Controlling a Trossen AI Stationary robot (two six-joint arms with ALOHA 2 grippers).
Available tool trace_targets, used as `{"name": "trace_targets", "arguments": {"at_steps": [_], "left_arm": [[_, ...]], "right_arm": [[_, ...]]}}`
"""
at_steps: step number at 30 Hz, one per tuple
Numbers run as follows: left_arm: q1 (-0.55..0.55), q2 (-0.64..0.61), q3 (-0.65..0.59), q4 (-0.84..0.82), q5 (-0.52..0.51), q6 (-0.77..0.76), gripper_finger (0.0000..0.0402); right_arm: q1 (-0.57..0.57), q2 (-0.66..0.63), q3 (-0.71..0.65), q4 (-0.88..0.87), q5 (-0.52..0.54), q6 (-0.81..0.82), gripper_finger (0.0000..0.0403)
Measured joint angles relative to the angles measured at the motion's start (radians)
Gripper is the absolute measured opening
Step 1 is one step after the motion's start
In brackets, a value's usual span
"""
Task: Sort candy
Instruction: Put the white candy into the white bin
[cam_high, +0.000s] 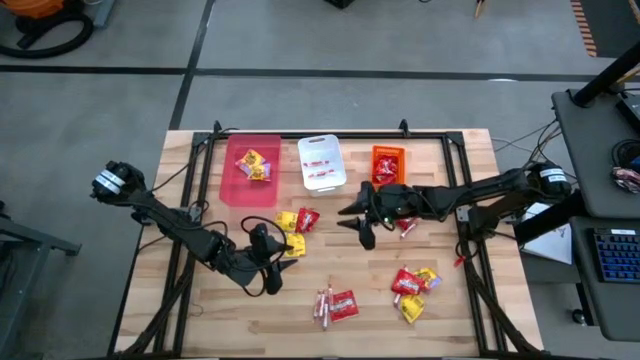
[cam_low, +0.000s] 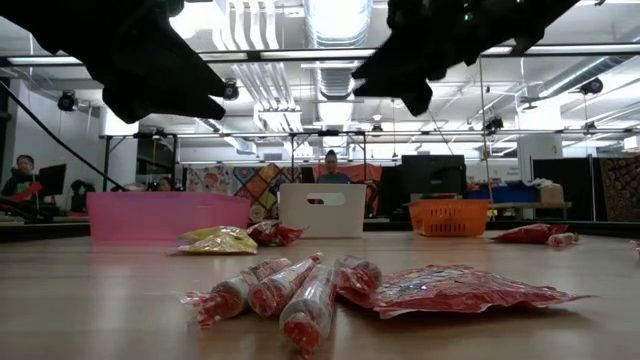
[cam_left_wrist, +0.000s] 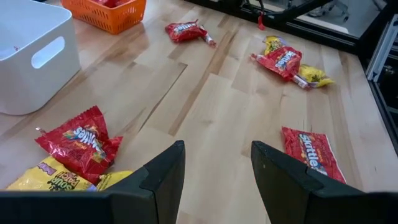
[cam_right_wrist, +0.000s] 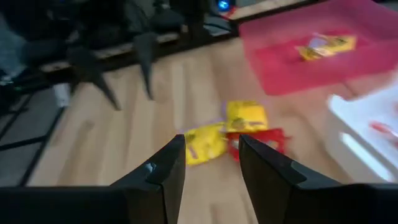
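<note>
Fingers on your left gripper (cam_high: 267, 262) stand apart over bare wood, nothing between them; your right gripper (cam_high: 362, 226) is likewise spread and empty, hovering near the orange bin (cam_high: 388, 164). Candy lies scattered: a red-and-yellow packet pile (cam_high: 296, 221) just beside the left gripper, pinkish sticks with a red Skittles packet (cam_high: 335, 304) toward the table's front edge, another red-yellow cluster (cam_high: 414, 285) to the right. Pink bin (cam_high: 251, 170) holds yellow packets; white bin (cam_high: 321, 162) holds sticks.

Pink bin (cam_high: 250, 180), white bin (cam_high: 321, 163), orange basket (cam_high: 388, 163); red and yellow candy (cam_high: 297, 221) on the pale wood-grain worktop (cam_high: 440, 320); dark arms.
</note>
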Motion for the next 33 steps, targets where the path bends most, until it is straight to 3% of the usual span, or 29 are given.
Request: {"name": "trace_targets", "arguments": {"at_steps": [6, 12, 21, 29, 33], "left_arm": [[0.0, 0.0, 0.0, 0.0, -0.001, 0.035, 0.0168], [0.003, 0.0, 0.0, 0.004, -0.003, 0.059, 0.0168], [0.005, 0.0, 0.0, 0.01, -0.097, 0.141, 0.0168], [0.033, 0.0, 0.0, 0.018, -0.089, 0.226, 0.0168], [0.052, 0.0, 0.001, 0.044, -0.086, 0.299, 0.0168]], "right_arm": [[0.05, 0.006, 0.0, -0.032, -0.004, 0.022, 0.0137], [0.061, 0.004, 0.0, -0.162, -0.004, 0.141, 0.0138], [0.061, -0.006, 0.0, -0.496, -0.004, 0.435, 0.0132], [0.06, -0.007, 0.0, -0.859, -0.004, 0.671, 0.0132], [0.06, -0.007, 0.0, -1.08, -0.007, 0.715, 0.0132]]}}
